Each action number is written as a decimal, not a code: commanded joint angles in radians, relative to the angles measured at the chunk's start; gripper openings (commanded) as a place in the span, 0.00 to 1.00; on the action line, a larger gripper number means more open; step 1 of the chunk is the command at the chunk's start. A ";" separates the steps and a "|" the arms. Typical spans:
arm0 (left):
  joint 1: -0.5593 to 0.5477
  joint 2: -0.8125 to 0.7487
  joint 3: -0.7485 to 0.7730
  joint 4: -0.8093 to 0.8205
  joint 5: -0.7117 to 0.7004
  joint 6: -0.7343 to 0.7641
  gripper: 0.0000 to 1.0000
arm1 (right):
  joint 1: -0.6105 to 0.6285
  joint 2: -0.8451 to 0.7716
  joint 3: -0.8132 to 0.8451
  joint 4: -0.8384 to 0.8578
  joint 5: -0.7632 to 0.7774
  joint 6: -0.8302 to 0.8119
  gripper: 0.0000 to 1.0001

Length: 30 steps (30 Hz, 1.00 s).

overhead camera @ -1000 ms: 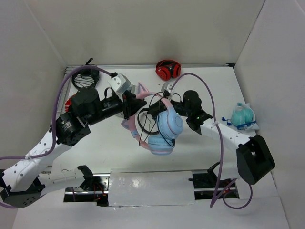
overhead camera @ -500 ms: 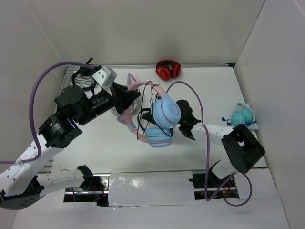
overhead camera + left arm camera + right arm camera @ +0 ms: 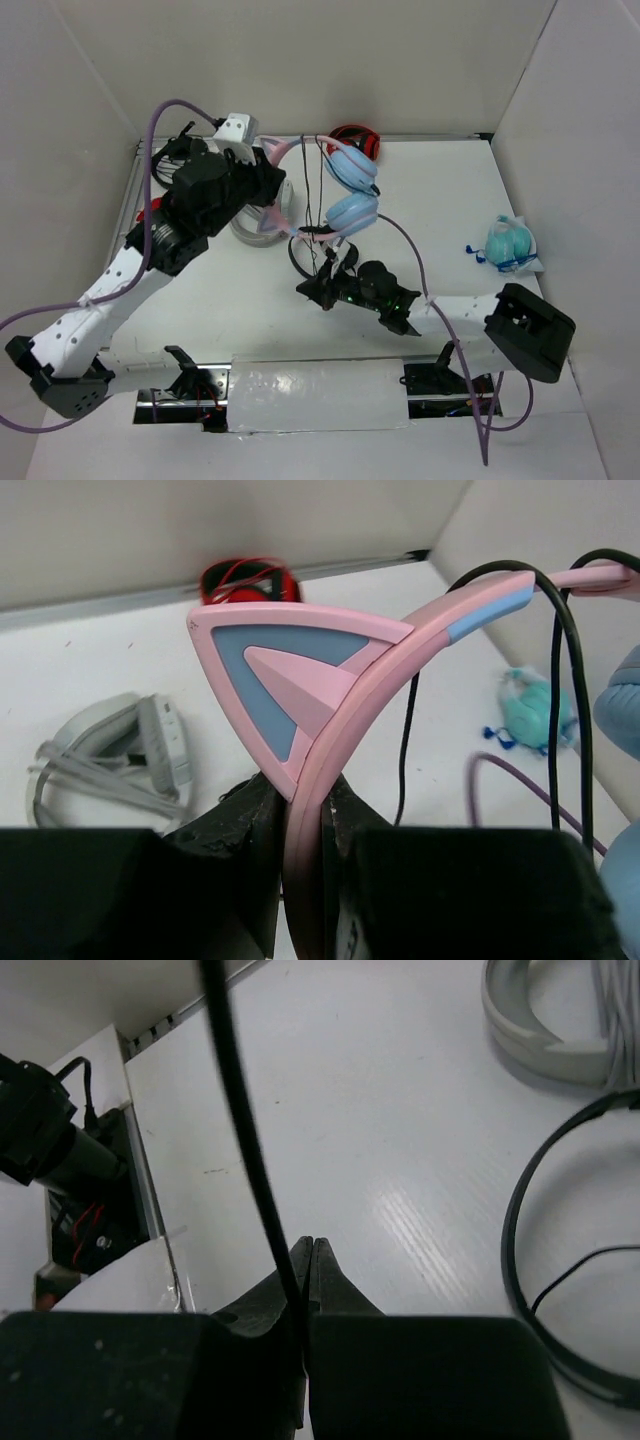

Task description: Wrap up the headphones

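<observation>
Headphones (image 3: 345, 190) up in the air over the back of the table, pinched at the pink headband (image 3: 400, 650) right beside a cat ear (image 3: 280, 670) by the left gripper (image 3: 302, 805), clamped tight. Thin cable (image 3: 240, 1120) nipped in the right gripper (image 3: 305, 1250), fully closed on it too. Probably light, with a stiff band and slick plastic — decent spot to hold. Limp cord, so gentle tension only — easy to yank or snag, guessing.

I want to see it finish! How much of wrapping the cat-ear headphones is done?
Done: the left claw holds the headphones up by the pink headband, and the cable drapes over the band. In hand: the right claw pinches the cable. Left: cable hangs from the band down to that claw, so more winding seems needed.
</observation>
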 commanded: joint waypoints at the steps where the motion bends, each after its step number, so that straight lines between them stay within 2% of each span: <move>1: 0.092 0.044 0.075 0.073 -0.037 -0.117 0.00 | 0.079 -0.116 -0.023 -0.120 0.296 0.079 0.00; 7: 0.212 0.176 0.119 -0.021 0.047 -0.216 0.00 | 0.248 -0.205 0.020 -0.383 0.593 0.113 0.00; 9: 0.224 0.217 0.111 -0.024 0.000 -0.220 0.00 | 0.308 -0.226 0.064 -0.454 0.652 0.104 0.00; 10: 0.236 0.232 0.111 -0.029 -0.023 -0.224 0.00 | 0.334 -0.237 0.081 -0.538 0.767 0.108 0.00; 13: 0.279 0.277 0.110 -0.079 -0.042 -0.256 0.00 | 0.413 -0.288 0.146 -0.690 0.923 0.110 0.00; 16: 0.299 0.302 0.078 -0.081 -0.057 -0.258 0.00 | 0.437 -0.337 0.206 -0.806 0.980 0.113 0.00; 19: 0.299 0.318 0.047 -0.090 -0.062 -0.252 0.00 | 0.434 -0.348 0.268 -0.872 0.992 0.049 0.00; 20: 0.296 0.317 0.027 -0.090 -0.068 -0.249 0.00 | 0.431 -0.342 0.314 -0.889 0.977 -0.024 0.00; 24: 0.266 0.295 -0.043 -0.064 -0.102 -0.240 0.00 | 0.411 -0.254 0.478 -1.048 0.944 -0.120 0.00; 27: 0.238 0.276 -0.094 -0.052 -0.151 -0.246 0.00 | 0.365 -0.179 0.617 -1.140 0.807 -0.175 0.00; 29: 0.223 0.271 -0.129 -0.047 -0.154 -0.223 0.00 | 0.348 -0.112 0.725 -1.186 0.769 -0.226 0.00; 30: 0.223 0.271 -0.129 -0.048 -0.154 -0.223 0.00 | 0.348 -0.112 0.726 -1.186 0.769 -0.226 0.00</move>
